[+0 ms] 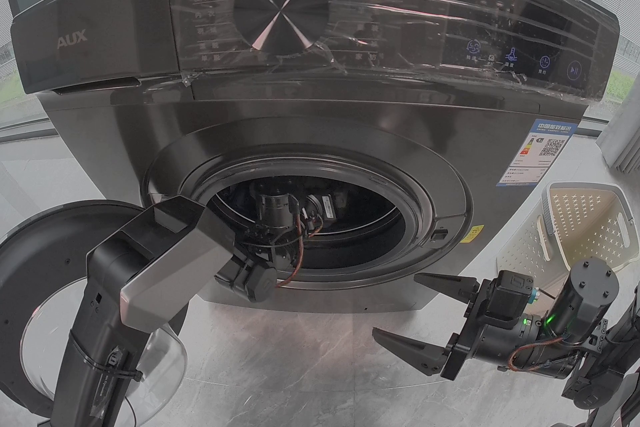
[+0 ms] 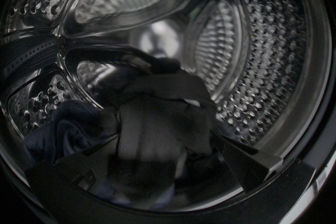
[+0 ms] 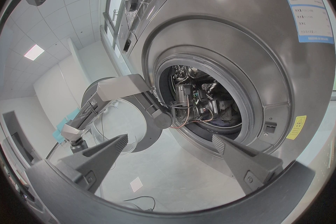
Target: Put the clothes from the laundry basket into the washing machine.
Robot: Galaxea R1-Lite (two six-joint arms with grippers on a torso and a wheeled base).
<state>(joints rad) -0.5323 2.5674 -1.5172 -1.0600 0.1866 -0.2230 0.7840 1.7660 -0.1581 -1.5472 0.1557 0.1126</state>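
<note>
Two garments are lying in the drum (image 2: 273, 60), and both grippers are standing spread

You are seeing your left arm (image 1: 160, 261) leaning in through the round door opening of the washing machine (image 1: 373, 135), with its wrist past the rim. The left gripper (image 2: 164, 137) is sitting deep inside, and its fingers (image 2: 252, 161) are standing wide apart, clamping on nothing you can make out. A dark grey garment (image 2: 157, 119) is lying bunched on the drum floor between those fingers; whether it is touching them, you cannot tell in the dim light. A blue garment (image 2: 59, 133) is lying just beside it, pressing against the perforated wall near one finger.

Your right gripper (image 1: 394, 304) is hanging outside the machine, in front of it and below the right side of the door opening, over the grey floor (image 1: 300, 355). Its jaws are gaping wide, and it is pointing across toward the left arm.

The laundry basket (image 1: 590, 221), white and perforated, is sitting on the floor to the right of the machine, just behind the right arm, standing upright with its mouth facing up. The door (image 1: 33, 268) is hanging swung out on the left of the machine, with its glass bowl (image 1: 157, 375) bulging forward behind the left arm.
</note>
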